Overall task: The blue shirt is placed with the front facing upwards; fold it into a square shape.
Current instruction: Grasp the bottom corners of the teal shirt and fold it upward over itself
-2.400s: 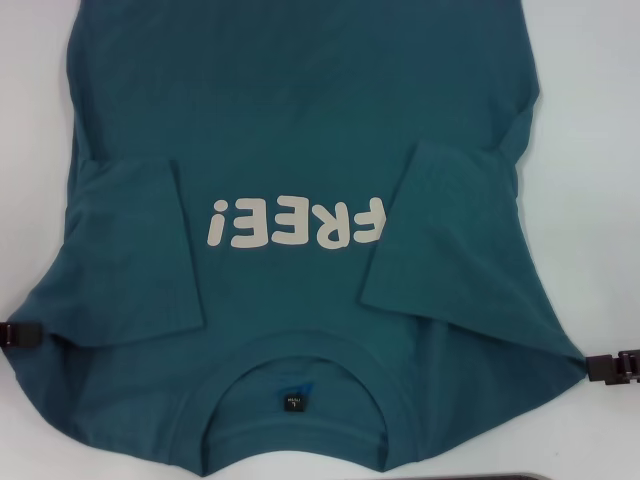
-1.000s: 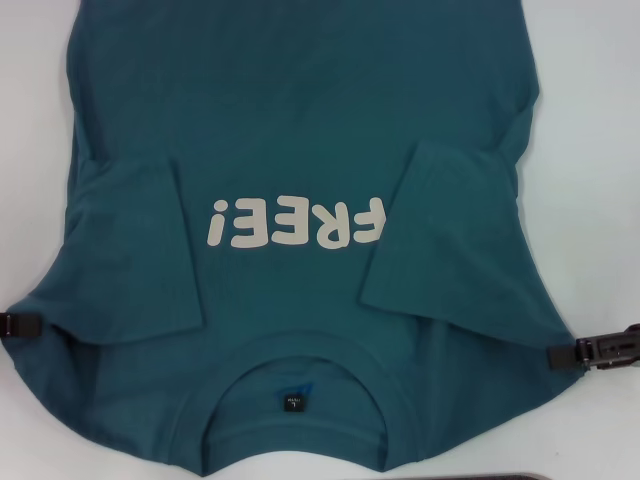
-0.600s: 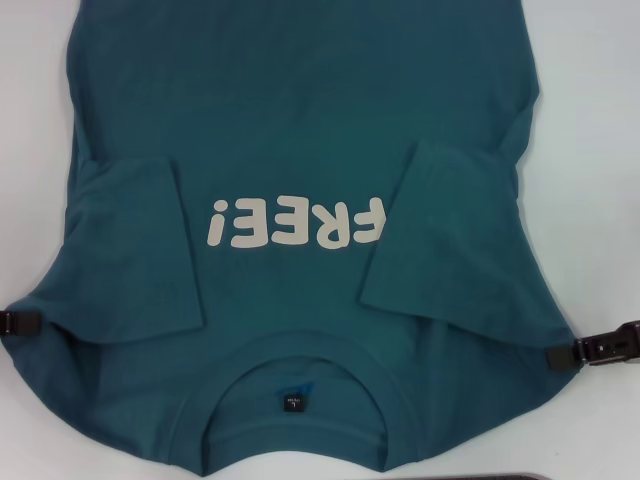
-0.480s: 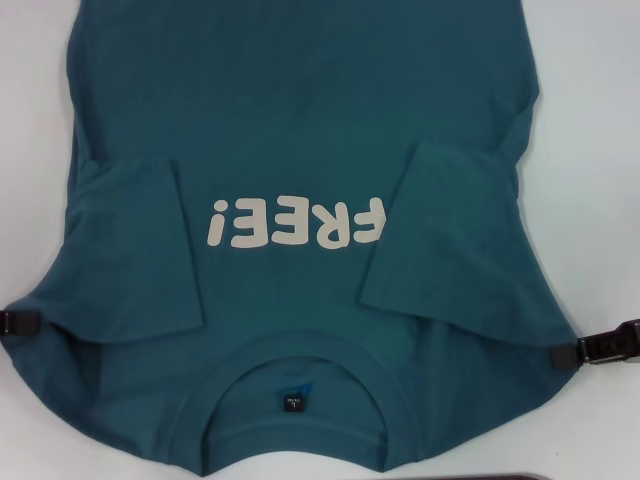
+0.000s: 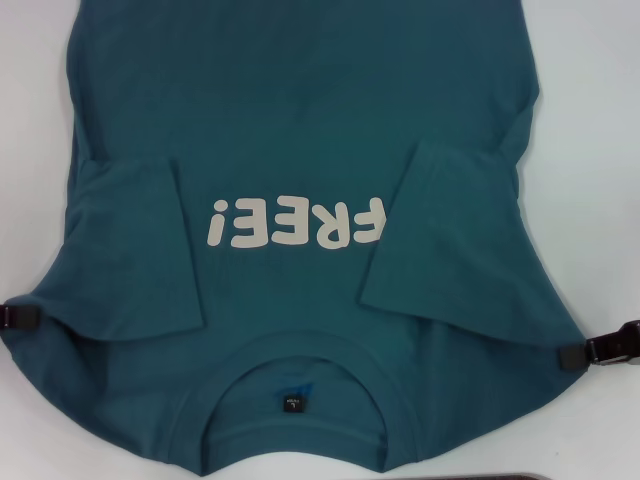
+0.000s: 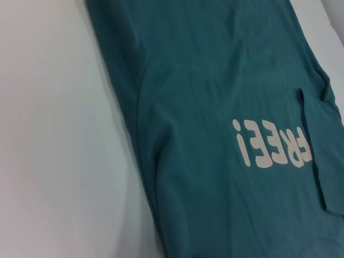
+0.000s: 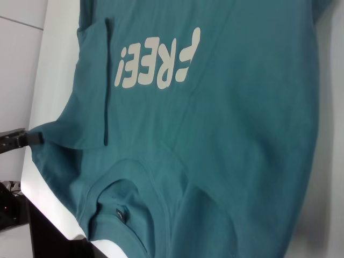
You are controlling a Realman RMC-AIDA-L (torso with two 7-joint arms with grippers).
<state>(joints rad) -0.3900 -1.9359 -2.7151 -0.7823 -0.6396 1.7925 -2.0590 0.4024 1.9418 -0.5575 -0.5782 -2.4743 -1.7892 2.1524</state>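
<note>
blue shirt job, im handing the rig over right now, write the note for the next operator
Left gripper: at the shirt's left shoulder edge, low by the table.
Right gripper: at the right shoulder edge, same height.
Whether either grips cloth cannot be told.
Blue shirt: flat on the white table, front up, collar nearest the robot, the lettering reading upside down from the head.
Done: both sleeves lie folded in over the chest.
Left: fold the body lengthwise into a square; nothing beyond the sleeves is folded yet.

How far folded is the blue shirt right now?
Partly folded: on the blue shirt both sleeves lie turned in over the chest, flanking the FREE! lettering; the body remains spread flat.
</note>
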